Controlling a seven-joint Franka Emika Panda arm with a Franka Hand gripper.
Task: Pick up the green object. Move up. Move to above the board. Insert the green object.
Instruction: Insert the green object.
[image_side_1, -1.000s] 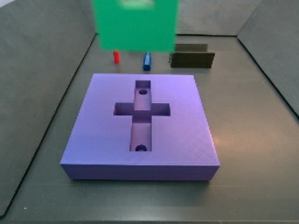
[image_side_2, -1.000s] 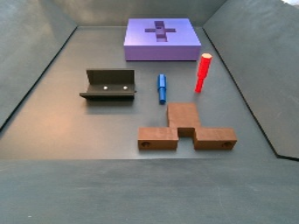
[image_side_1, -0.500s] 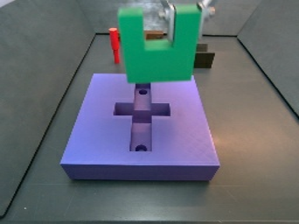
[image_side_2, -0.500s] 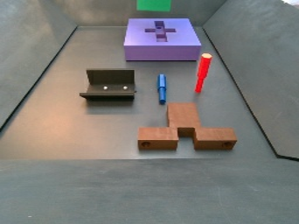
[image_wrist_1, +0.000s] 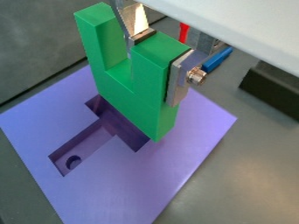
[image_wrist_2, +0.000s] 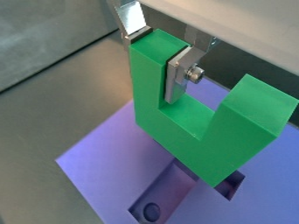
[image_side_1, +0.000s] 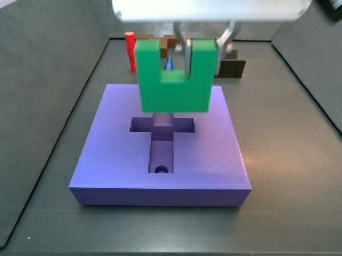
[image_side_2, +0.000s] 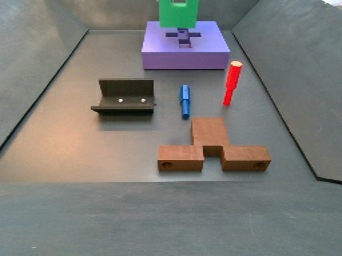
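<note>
My gripper (image_side_1: 201, 44) is shut on one upright prong of the green object (image_side_1: 175, 82), a bright green U-shaped block held prongs up. It hangs just above the cross-shaped recess of the purple board (image_side_1: 203, 150). Both wrist views show the silver fingers (image_wrist_1: 183, 77) (image_wrist_2: 180, 75) clamped on the prong of the green object (image_wrist_1: 131, 83) (image_wrist_2: 193, 122), with the board (image_wrist_1: 187, 171) (image_wrist_2: 103, 162) below. In a side view the green object (image_side_2: 178, 12) sits over the far board (image_side_2: 155, 52), and the gripper is out of that frame.
A red peg (image_side_2: 231, 82), a blue peg (image_side_2: 186, 98), the dark fixture (image_side_2: 124, 96) and a brown U-shaped block (image_side_2: 211, 148) lie on the floor in front of the board. The bin walls rise on all sides. The red peg (image_side_1: 131, 50) stands in front of the board.
The green object has come down with the gripper toward the board and now hangs lower over the cross recess. The things on the floor have not moved.
</note>
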